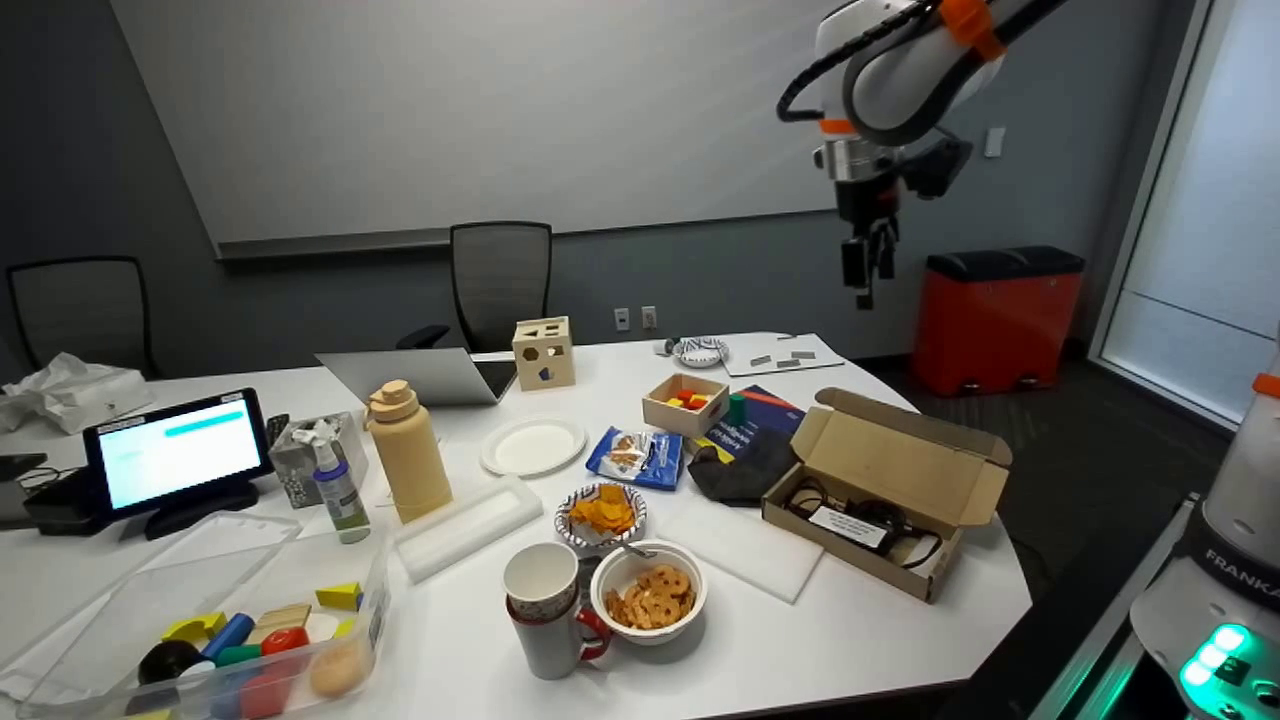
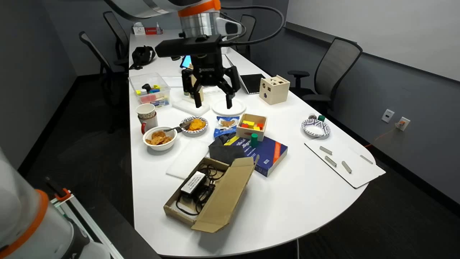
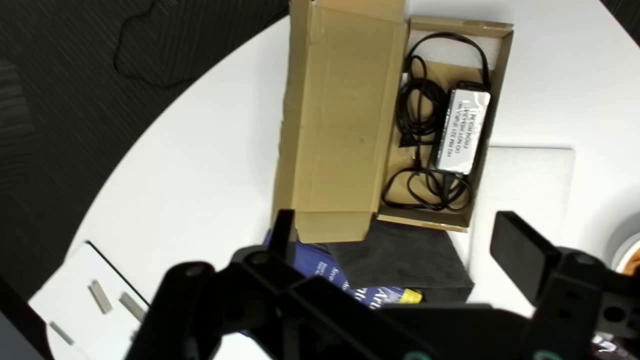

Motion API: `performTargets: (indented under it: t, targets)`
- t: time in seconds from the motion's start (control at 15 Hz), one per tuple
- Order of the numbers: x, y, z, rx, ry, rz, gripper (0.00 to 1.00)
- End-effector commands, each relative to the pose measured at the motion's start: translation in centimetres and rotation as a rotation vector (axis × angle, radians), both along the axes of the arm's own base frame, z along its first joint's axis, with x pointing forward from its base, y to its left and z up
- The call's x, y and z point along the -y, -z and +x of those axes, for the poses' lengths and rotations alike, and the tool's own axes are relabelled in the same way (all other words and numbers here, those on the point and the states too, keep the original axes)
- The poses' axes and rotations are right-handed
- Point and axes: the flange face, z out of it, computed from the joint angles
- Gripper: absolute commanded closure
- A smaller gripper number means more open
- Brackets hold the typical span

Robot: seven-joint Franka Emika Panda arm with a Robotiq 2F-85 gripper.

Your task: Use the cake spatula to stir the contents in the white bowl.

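Observation:
The white bowl (image 1: 690, 612) stands near the table's edge and holds orange-brown chunky contents (image 1: 652, 600). In an exterior view the bowl (image 2: 161, 146) and contents (image 2: 159, 138) show beside the mug. A utensil with a dark handle, seemingly the cake spatula (image 2: 175, 129), rests across the bowl's rim toward the small patterned dish. Its metal end (image 1: 637, 550) shows at the bowl's far rim. My gripper (image 2: 213, 102) is open and empty, high above the table, away from the bowl. In the wrist view its fingers (image 3: 400, 245) are wide apart; only a sliver of the bowl (image 3: 620, 255) shows.
A small dish of yellow-orange food (image 1: 602, 512) and stacked cups (image 1: 548, 620) stand close to the bowl. An open cardboard box (image 3: 345, 115) with cables, a black cloth-like item (image 3: 400, 255) and a blue book (image 2: 266, 158) lie below the gripper. A tan bottle (image 1: 410, 455) stands farther off.

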Motion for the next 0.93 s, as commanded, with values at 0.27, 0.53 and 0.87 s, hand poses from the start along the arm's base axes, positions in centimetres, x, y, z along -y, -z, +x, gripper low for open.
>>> performTargets:
  t: [0.27, 0.53, 0.87]
  targets:
    - [-18.3, 8.2, 3.9, 0.04, -0.268, 0.074, 0.0]
    - [-18.5, 8.8, 3.1, 0.025, -0.28, 0.056, 0.0]
    - [-18.3, 8.7, 3.7, 0.029, -0.271, 0.059, 0.0]
